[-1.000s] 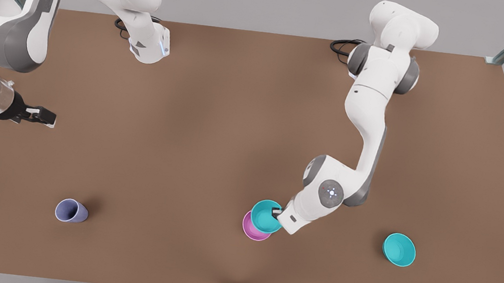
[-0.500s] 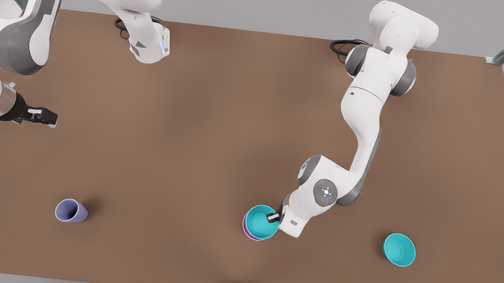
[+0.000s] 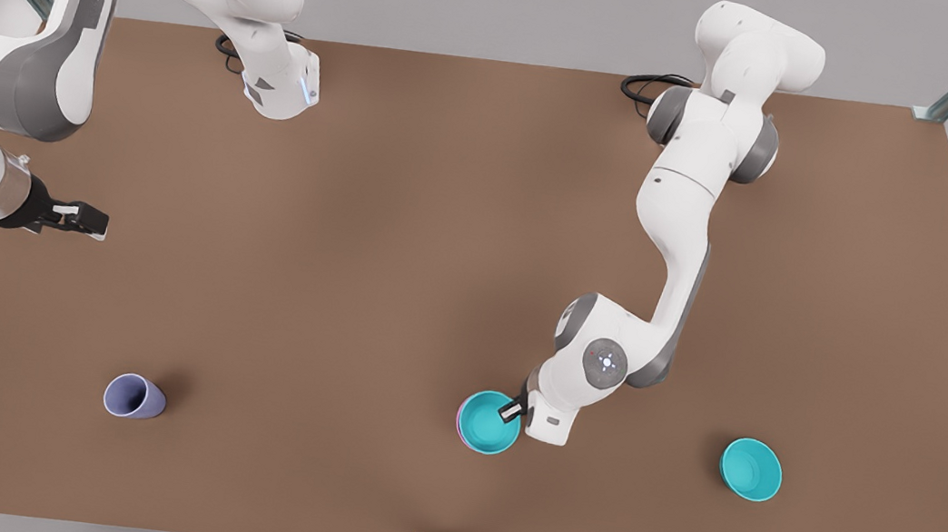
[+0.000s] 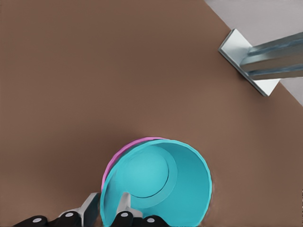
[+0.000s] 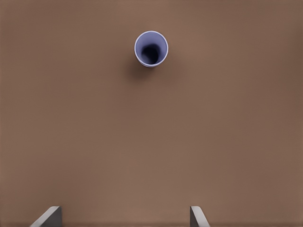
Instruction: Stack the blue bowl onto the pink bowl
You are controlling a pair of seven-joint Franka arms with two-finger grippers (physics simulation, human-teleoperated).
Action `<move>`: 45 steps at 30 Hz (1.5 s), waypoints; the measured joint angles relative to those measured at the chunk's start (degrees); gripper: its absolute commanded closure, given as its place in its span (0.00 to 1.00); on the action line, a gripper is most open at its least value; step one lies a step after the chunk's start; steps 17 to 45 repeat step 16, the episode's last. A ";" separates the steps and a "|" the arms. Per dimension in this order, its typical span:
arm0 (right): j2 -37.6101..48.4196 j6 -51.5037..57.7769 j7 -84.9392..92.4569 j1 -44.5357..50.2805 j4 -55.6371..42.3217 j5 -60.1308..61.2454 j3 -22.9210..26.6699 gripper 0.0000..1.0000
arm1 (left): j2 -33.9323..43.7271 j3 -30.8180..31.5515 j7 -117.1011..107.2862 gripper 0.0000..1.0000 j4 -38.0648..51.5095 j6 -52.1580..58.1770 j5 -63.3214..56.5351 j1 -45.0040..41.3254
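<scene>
The left gripper [image 3: 512, 412] had its fingers [image 4: 124, 204] clamped on the near rim of the blue bowl [image 3: 488, 422], one finger inside and one outside the wall, and that bowl sat nested in the pink bowl [image 4: 124, 152], whose rim peeked out on the far side from the fingers. A second teal bowl [image 3: 750, 469] stood well apart on the brown bench [image 3: 405, 230], beyond the left arm. The right gripper [image 3: 82, 219] waited far from both bowls, its fingers spread wide above bare bench, with the cup [image 5: 151, 48] ahead of them.
</scene>
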State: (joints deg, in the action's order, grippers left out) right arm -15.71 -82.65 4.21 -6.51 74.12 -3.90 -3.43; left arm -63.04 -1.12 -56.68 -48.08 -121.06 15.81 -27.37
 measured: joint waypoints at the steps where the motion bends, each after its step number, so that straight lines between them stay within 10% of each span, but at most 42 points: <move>1: 0.00 0.00 0.01 0.01 0.00 0.00 0.00 0.00 | 0.07 -0.02 -0.18 0.00 -0.03 -0.20 0.33 0.05; 10: -0.29 0.00 0.11 0.00 -0.26 -0.07 0.00 0.00 | 28.12 0.39 9.95 0.00 -2.05 32.98 -12.39 14.07; 14: -0.35 0.00 0.14 0.01 -0.34 -0.08 0.00 0.00 | 46.95 2.34 19.00 0.00 -27.86 36.26 -15.88 20.44; 45: -0.35 0.00 0.16 0.01 -0.33 -0.07 0.00 0.00 | 48.59 2.62 22.84 0.00 -29.40 37.87 -16.54 20.30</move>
